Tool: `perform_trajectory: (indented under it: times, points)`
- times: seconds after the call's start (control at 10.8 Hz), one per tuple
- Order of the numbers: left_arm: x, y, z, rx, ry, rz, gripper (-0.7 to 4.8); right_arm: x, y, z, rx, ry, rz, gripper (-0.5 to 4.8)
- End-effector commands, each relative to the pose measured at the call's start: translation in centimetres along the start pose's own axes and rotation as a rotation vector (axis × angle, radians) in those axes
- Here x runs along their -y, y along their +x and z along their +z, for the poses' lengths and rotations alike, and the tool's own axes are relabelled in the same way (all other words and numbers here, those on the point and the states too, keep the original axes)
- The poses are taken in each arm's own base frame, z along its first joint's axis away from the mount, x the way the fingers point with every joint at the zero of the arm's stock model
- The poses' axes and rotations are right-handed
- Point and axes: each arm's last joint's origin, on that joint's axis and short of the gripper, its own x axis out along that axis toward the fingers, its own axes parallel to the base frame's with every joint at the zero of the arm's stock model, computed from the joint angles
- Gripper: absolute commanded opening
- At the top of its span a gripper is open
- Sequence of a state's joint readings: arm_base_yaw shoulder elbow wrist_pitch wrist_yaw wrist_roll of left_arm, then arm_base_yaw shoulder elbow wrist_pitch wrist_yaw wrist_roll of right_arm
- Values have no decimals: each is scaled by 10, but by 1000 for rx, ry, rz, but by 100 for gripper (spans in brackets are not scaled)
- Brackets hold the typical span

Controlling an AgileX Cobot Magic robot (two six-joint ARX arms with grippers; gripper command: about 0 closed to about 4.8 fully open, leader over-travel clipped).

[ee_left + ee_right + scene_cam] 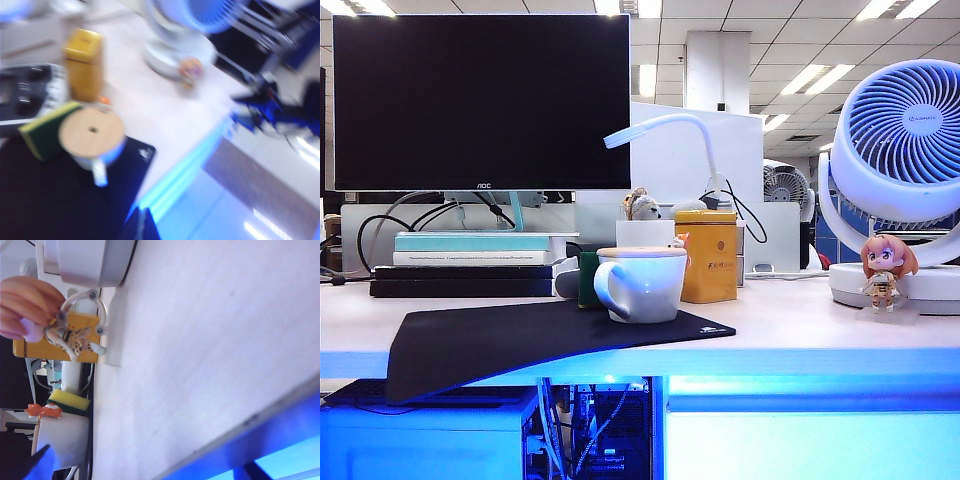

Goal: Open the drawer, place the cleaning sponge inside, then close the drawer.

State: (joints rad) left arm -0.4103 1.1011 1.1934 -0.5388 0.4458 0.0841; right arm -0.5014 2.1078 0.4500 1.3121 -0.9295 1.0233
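Pale white, blue-glowing flat drawer front [810,445] sits shut under the tabletop [800,325] edge at about 5 o'clock in the exterior view, its lip running horizontally; neither arm shows there. The green-on-yellow rectangular cleaning sponge [587,279] stands on the tabletop touching the white ceramic mug [640,284] at its 9 o'clock, untouched. Left gripper [141,227] looks down from above the black mouse mat, jaws fully shut and empty; the right gripper [252,471], jaws wide and empty, hangs at the tabletop's front edge and seems nearer the drawer lip.
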Motion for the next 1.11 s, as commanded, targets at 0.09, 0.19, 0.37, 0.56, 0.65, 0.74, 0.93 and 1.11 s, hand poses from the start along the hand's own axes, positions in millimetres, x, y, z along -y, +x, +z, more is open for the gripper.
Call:
perform_trajectory:
  times: [0.09, 0.19, 0.37, 0.56, 0.65, 0.74, 0.93, 1.11]
  points:
    - [5, -2, -8, -76, 82, -105, -6, -6, 1, 3, 4, -68, 45, 479]
    - [8, -1, -10, -92, 80, -119, -5, -8, 0, 3, -2, -80, 64, 479]
    - [12, 1, -9, -93, 89, -137, -6, -8, 0, 3, 10, -84, 59, 479]
    - [15, 2, -9, -97, 97, -134, -6, -9, -1, 4, 8, -91, 66, 479]
    - [14, 2, -9, -97, 99, -125, -5, -8, -3, -1, -9, -83, 66, 479]
    - [14, 2, -9, -93, 101, -125, -5, -7, -4, -3, -11, -82, 62, 479]
    - [14, 2, -9, -90, 102, -124, -5, -4, -9, -14, -21, -69, 40, 479]
    - [14, 2, -9, -90, 102, -125, -5, 0, -17, -25, 12, -40, -18, 479]
